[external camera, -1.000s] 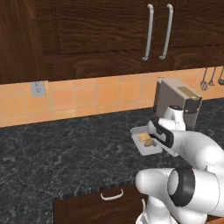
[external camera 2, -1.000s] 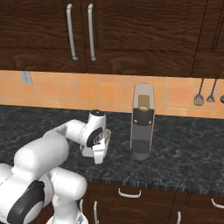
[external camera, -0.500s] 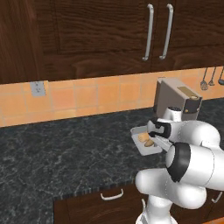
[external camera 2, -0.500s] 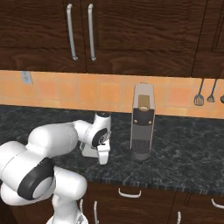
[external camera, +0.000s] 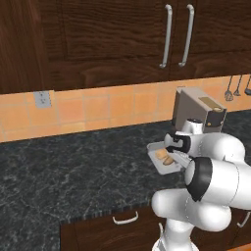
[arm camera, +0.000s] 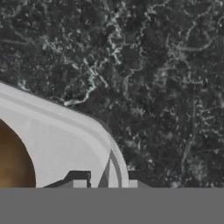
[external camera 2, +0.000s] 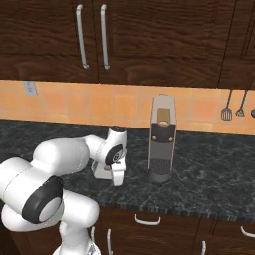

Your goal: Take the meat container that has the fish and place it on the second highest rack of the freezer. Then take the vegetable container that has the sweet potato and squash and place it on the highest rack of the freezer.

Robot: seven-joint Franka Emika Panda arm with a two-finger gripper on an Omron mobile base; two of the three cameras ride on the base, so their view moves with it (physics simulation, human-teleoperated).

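- On the dark speckled counter (external camera: 73, 176), just in front of the tall grey coffee machine (external camera 2: 163, 142), sits a shallow white tray (external camera: 158, 159) holding two orange-tan pieces, the sweet potato and squash (external camera: 164, 157).
- Down at that tray's near rim is the gripper (arm camera: 104, 183); in the hand view its two dark tips stand close together on either side of the thin white lip, so I judge it pinched on the rim of the tray.
- From the right base view the hand reaches down to the counter beside the coffee machine, with the tray partly hidden behind the wrist.
- Step in hand, by my judgement: picking up the vegetable container, the second half of the task. Whether the fish container is already on its rack cannot be told from these views; neither it nor the freezer can be made out.
- Next move, as I judge it: lift the tray level so the pieces do not roll off, clear the coffee machine, then carry it to the freezer and set it on the topmost white shelf.
- Risk: a pinch on one edge may let the tray tip under its load.
- Writing: no brand, label or readable text on the coffee machine, the wall outlet (external camera: 41, 99), the dark wood cabinets (external camera: 112, 39) or the tray.
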